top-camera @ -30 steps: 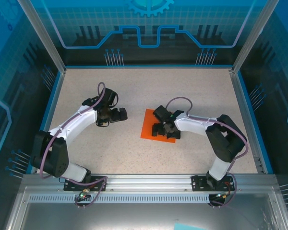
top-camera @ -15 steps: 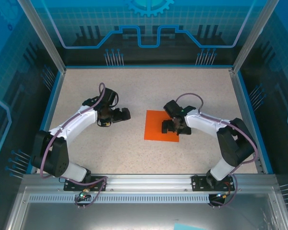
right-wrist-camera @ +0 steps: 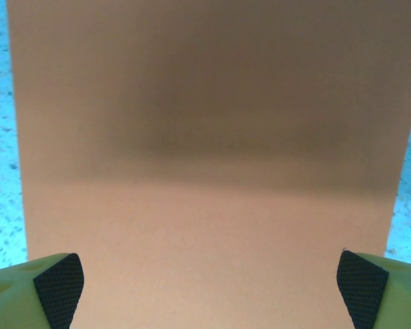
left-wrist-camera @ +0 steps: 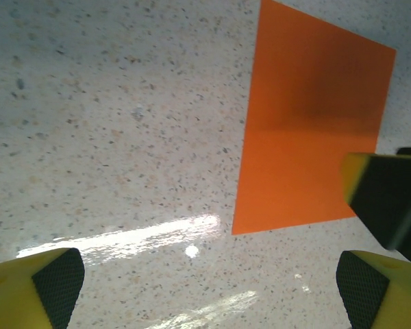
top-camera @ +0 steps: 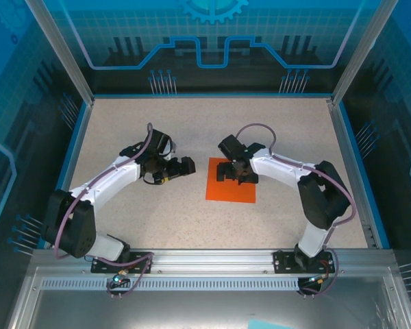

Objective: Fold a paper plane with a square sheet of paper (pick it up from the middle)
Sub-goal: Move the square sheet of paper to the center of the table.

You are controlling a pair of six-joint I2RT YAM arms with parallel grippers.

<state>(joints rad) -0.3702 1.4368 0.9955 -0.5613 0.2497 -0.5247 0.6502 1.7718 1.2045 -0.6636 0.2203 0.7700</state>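
The orange paper [top-camera: 231, 192] lies flat on the speckled table [top-camera: 192, 123], a plain square sheet with no crease that I can make out. The right gripper [top-camera: 235, 175] hangs over the far part of the sheet, jaws spread wide and empty. In its wrist view the paper [right-wrist-camera: 212, 157] spans the whole gap between the fingertips, with a soft shadow across it. Whether the pads touch the sheet is hard to tell. The left gripper [top-camera: 186, 166] stands just beside the sheet's left edge, over bare table, jaws likewise wide with nothing held. Its wrist view shows the paper [left-wrist-camera: 308, 137] ahead and to the right
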